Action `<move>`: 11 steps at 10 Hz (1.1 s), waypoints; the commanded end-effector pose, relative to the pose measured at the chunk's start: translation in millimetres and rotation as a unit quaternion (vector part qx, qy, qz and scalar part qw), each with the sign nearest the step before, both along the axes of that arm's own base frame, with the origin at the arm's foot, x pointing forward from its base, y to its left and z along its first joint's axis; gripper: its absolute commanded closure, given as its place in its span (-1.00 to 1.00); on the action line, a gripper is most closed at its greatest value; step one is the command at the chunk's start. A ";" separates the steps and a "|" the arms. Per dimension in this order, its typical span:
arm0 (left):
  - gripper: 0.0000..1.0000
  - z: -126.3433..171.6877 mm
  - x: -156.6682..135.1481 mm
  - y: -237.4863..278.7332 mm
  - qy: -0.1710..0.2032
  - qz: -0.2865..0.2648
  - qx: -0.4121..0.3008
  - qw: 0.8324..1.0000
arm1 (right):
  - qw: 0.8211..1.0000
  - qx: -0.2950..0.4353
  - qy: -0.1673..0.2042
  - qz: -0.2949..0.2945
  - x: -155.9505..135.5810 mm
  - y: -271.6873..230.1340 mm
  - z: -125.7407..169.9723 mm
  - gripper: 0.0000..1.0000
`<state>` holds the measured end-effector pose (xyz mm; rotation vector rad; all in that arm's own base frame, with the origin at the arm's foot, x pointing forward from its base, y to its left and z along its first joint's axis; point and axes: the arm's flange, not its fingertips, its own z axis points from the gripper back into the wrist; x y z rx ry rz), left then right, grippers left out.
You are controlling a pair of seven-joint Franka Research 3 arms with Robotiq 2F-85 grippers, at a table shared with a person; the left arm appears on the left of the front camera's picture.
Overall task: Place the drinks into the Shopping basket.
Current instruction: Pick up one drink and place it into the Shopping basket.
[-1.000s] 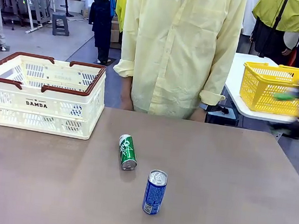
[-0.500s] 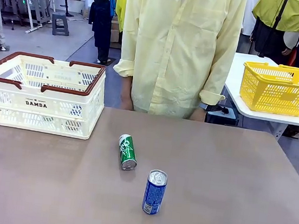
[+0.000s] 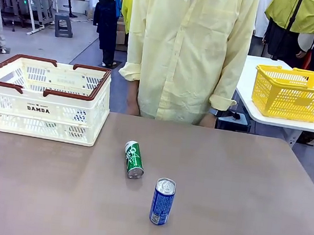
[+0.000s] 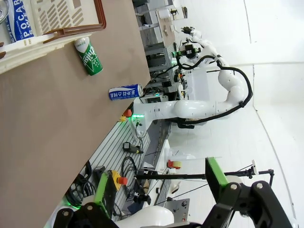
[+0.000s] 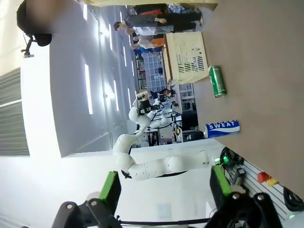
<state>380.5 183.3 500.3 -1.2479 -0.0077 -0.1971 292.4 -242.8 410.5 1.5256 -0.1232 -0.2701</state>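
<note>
While both pincers are released with nothing between their fingers, the left gripper [image 4: 159,183] and the right gripper [image 5: 165,185] held off the table [image 3: 237,207], I see the blue can [image 3: 163,201] nearest to me, standing upright on the brown top. Just behind it, not touching, the green can [image 3: 133,159] lies on its side with its silver end toward me. Farther away at the left stands the cream DAMDA shopping basket [image 3: 36,117], and beyond the far edge are a person in a pale yellow shirt [image 3: 188,52] and a yellow basket [image 3: 291,94].

Bare table [image 3: 235,184] btwn green can [image 3: 133,159], basket [image 3: 42,117]
</note>
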 end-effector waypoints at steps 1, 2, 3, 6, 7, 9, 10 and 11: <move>-1.00 19.4 4.6 -12.6 0.096 0.026 0.053 0.994 | 1.000 0.003 0.008 0.003 -0.7 3.2 3.6 -1.00; -1.00 54.5 20.4 -51.0 0.127 0.014 0.110 0.986 | 1.000 0.003 0.008 0.003 -0.7 3.2 3.6 -1.00; -1.00 87.5 21.9 -109.6 0.134 -0.020 0.182 0.974 | 1.000 0.003 0.008 0.003 -0.7 3.2 3.6 -1.00; -1.00 123.0 20.5 -303.0 0.152 0.066 0.365 0.916 | 1.000 0.003 0.008 0.003 -0.7 3.2 3.6 -1.00; -1.00 112.7 15.3 -350.8 0.165 0.108 0.391 0.899 | 1.000 0.003 0.008 0.003 -0.7 3.2 3.6 -1.00; -1.00 80.9 -2.0 -419.1 0.146 0.130 0.437 0.878 | 1.000 0.003 0.008 0.003 -0.7 3.2 3.6 -1.00; -1.00 62.2 -3.8 -446.6 0.120 0.185 0.422 0.879 | 1.000 0.003 0.008 0.003 -0.7 3.2 3.6 -1.00; -1.00 38.7 -7.9 -471.3 0.098 0.196 0.424 0.879 | 1.000 0.003 0.008 0.003 -0.7 3.2 3.6 -1.00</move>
